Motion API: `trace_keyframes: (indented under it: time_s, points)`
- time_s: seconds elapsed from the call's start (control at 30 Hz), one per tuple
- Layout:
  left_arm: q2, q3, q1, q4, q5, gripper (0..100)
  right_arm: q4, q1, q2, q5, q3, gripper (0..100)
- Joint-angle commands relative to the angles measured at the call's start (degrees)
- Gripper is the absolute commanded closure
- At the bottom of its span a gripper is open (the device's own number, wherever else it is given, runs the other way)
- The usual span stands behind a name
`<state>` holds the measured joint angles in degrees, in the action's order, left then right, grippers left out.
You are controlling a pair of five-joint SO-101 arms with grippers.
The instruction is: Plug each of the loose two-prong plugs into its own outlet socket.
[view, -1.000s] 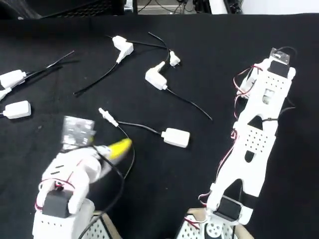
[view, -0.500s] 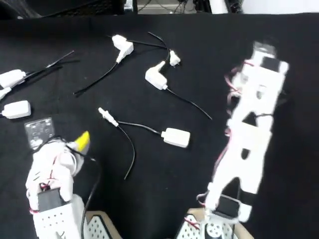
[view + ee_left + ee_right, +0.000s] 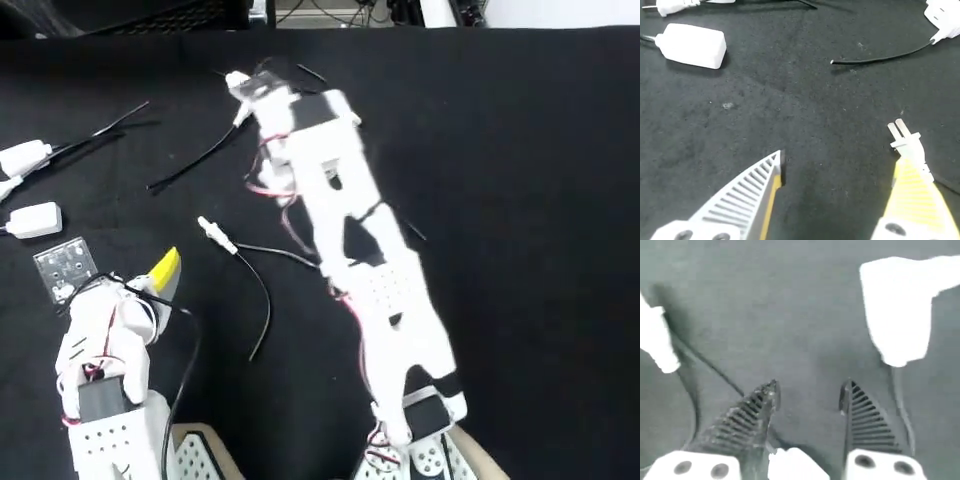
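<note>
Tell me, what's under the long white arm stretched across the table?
A black cord runs under it on the black table. Whatever else lies beneath the arm is covered.

The tabletop (image 3: 520, 150) is covered edge to edge by a black cloth (image 3: 790, 90); close up its nap looks felt-like, with a few pale specks of lint (image 3: 728, 105); beyond the tabletop's far edge, towards its left corner, sits a dark grille (image 3: 170, 14); past the middle of that edge lie tangled dark cables (image 3: 330, 10); further right stands a white upright piece (image 3: 437, 10), then a pale surface (image 3: 560, 10); at the tabletop's near edge show tan board corners (image 3: 205, 440).
</note>
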<state>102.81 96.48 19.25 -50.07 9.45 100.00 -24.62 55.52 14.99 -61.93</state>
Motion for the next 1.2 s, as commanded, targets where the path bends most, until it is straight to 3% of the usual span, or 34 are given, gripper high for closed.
trace_keyframes:
  time_s: [0.0,0.2,0.63,1.17]
  points:
    - [-0.5,1.0,-0.4,0.6,0.6,66,0.3,-3.2,-0.7,0.4,0.1,80.0]
    - [-0.5,1.0,-0.3,0.5,0.6,66,0.3,-5.4,5.3,-0.1,-0.5,79.8]
    - [-0.1,1.0,-0.4,-1.2,0.6,66,0.6,-16.7,1.5,-3.1,-6.7,79.9]
    - [-0.1,1.0,-0.6,-1.4,0.6,66,-11.5,-16.1,9.7,-6.3,-7.0,80.1]
